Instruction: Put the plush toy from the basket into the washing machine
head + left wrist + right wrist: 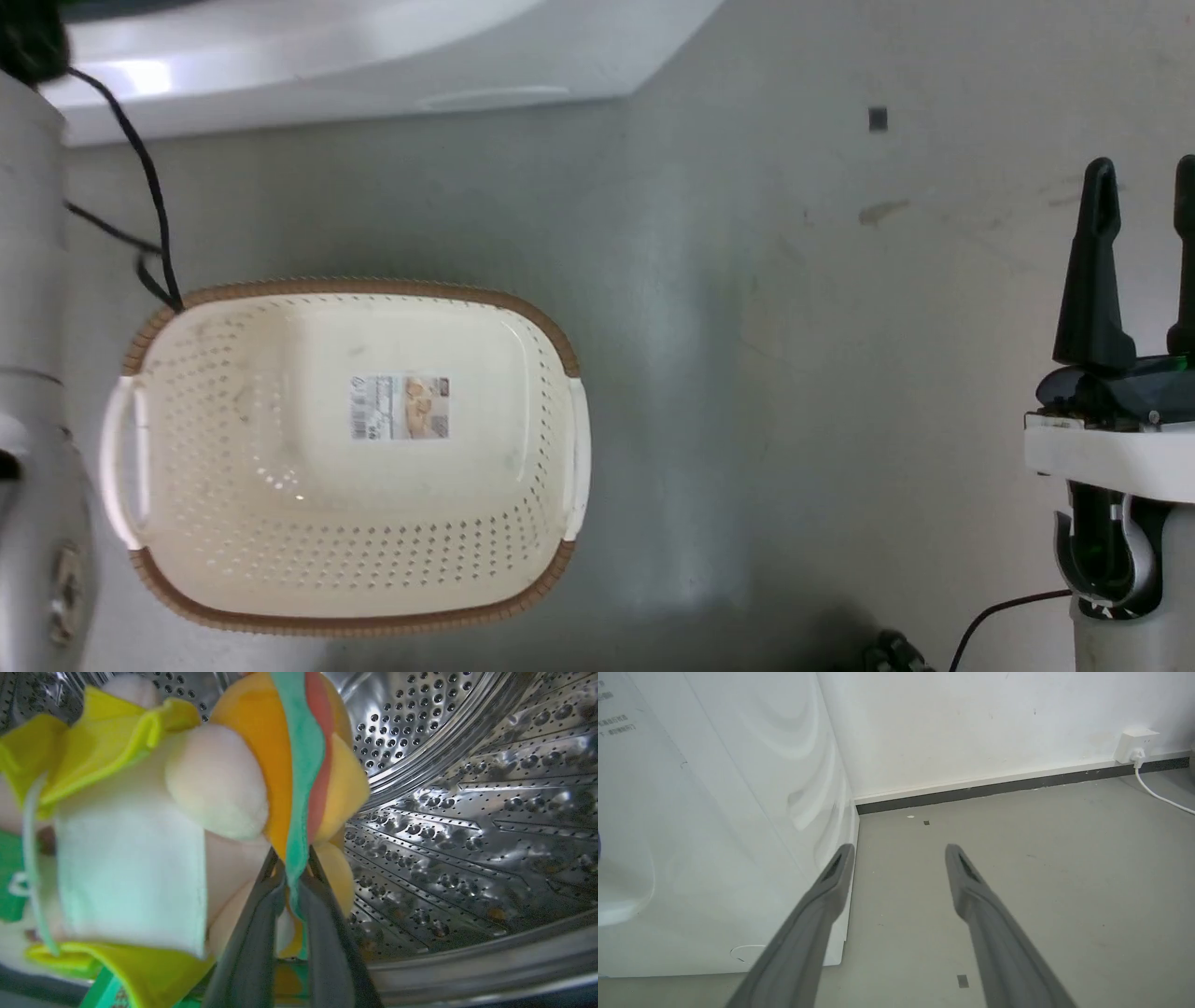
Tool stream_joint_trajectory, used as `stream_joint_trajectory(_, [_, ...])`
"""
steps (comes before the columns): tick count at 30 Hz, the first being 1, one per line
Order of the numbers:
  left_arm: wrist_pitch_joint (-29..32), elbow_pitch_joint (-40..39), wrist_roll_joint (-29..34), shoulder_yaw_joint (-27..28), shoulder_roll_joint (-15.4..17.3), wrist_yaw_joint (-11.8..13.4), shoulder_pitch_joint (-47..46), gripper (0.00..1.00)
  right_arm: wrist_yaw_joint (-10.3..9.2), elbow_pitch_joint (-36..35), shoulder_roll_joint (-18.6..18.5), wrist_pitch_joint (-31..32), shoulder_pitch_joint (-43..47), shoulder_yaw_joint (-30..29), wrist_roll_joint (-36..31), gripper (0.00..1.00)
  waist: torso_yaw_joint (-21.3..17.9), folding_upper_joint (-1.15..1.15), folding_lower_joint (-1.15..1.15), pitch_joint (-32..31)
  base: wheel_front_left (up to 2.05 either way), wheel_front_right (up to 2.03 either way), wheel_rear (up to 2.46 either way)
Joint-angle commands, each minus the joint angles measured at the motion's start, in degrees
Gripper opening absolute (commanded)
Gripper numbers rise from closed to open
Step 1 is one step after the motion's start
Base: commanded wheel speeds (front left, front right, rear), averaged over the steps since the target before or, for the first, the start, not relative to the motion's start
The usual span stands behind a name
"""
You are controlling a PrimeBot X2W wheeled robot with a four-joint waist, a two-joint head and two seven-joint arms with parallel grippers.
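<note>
While right tool [899, 848] hangs wide open, empty, left tool [293, 856] pinches plush toy [210, 779] inside washing machine [467, 812].

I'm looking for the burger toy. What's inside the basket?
Just a paper label stuck on the bottom of the basket; no toy. The toy is pinched in the left pincer, inside the washing machine. Nothing covers the basket's inside.

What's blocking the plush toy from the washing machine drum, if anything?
Nothing visible. The left tool is shut on the plush toy, and the washing machine drum shows directly beyond it, with nothing in between.
</note>
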Motion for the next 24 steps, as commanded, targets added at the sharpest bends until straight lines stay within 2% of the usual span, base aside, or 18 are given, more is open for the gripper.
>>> stream_joint_trajectory(1, [-0.3, 0.4, 0.3, 0.2, 0.7, -0.2, -1.9, 0.0, -0.04, -0.3, 0.0, -0.2, -1.2, 0.1, 0.3, 1.0, -1.2, 0.0, -0.01, 2.3, 0.0, 0.0, 0.0])
stream_joint_trajectory(7, [-0.3, 1.7, 1.3, 0.2, 2.1, 0.0, -4.8, 0.0, -0.04, -0.2, 0.0, -0.2, -1.8, -0.1, 0.3, 1.0, -1.3, 0.0, -0.01, 3.5, 0.0, 0.0, 0.0])
stream_joint_trajectory(8, [-0.3, 1.9, 1.4, 0.2, 2.1, 0.0, -4.9, 0.47, -0.04, -0.1, 0.0, -0.2, -1.9, -0.2, 0.3, 1.0, -1.3, 0.0, -0.01, 3.5, 0.0, 0.0, 0.0])
stream_joint_trajectory(9, [-0.3, 1.8, 1.6, 0.1, 2.1, 0.1, -4.9, 1.0, -0.04, 0.0, 0.0, -0.2, -1.9, -0.2, 0.2, 1.0, -1.2, 0.0, -0.01, 3.4, 0.0, 0.0, 0.0])
stream_joint_trajectory(15, [-0.3, 1.3, 1.6, 0.5, 0.8, 0.2, -2.0, 1.0, -0.04, 0.5, 0.0, -0.2, -1.6, -0.1, -0.4, 1.0, -0.1, 0.0, -0.01, 0.7, 0.0, 0.0, 0.0])
stream_joint_trajectory(24, [-0.3, -3.3, 1.4, 2.4, -2.0, 0.9, 9.0, 1.0, -0.04, 1.2, 0.0, -0.2, 0.0, 0.5, -2.0, 1.0, 1.6, 0.0, -0.01, -6.4, 0.0, 0.0, 0.0])
